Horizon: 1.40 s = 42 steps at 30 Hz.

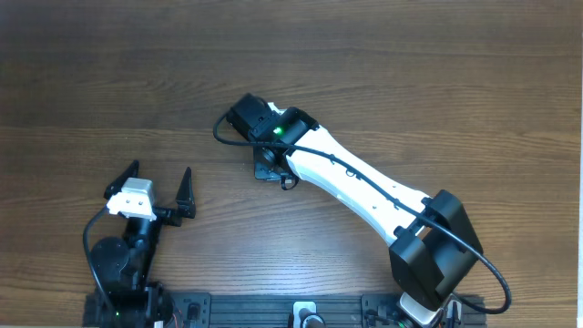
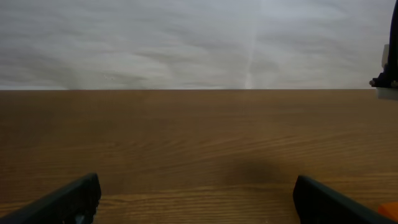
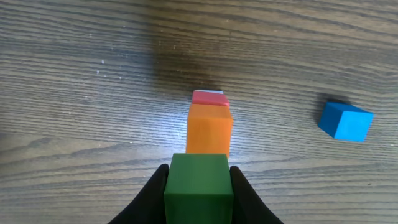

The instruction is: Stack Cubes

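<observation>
Above the bench [image 1: 410, 73], the right hand [image 3: 199, 172] is clamped on the green cube [image 3: 199, 190] near the stack.
The left hand [image 1: 161, 169] gapes wide, empty. The orange cube [image 3: 209, 127] sits on the red cube [image 3: 207, 97], and the blue cube [image 3: 346, 121] lies well apart (next up, I judge). Best done by centring green squarely over orange, matching edges, lowering straight until the faces meet, then opening gently.

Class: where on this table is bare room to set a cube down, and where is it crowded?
Free: wood between orange cube and blue cube; the table ahead of the left end effector. Crowded: around the red cube, beside the held green cube.
</observation>
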Tool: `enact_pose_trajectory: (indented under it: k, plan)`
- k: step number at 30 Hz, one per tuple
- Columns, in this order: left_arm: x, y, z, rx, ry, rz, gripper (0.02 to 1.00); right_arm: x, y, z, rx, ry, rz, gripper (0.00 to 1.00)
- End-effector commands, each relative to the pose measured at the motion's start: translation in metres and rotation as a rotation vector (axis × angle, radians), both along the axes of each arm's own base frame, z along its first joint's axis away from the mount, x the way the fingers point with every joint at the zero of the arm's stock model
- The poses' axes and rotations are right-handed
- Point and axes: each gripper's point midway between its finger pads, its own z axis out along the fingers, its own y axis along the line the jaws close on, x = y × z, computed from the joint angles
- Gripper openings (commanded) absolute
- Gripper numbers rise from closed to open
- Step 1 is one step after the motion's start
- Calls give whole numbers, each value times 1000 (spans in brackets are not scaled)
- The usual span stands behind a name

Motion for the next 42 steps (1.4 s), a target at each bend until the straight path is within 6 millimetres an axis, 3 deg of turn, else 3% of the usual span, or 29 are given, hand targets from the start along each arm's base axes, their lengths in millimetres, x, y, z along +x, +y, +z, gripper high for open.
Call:
enact_pose_trajectory:
  k: [1, 42]
  plan:
    - [0, -2, -1, 14, -4, -14, 1000, 6, -1, -2, 5, 6, -7, 64]
    - [0, -2, -1, 14, -4, -14, 1000, 18, -3, -18, -1, 14, -24, 84]
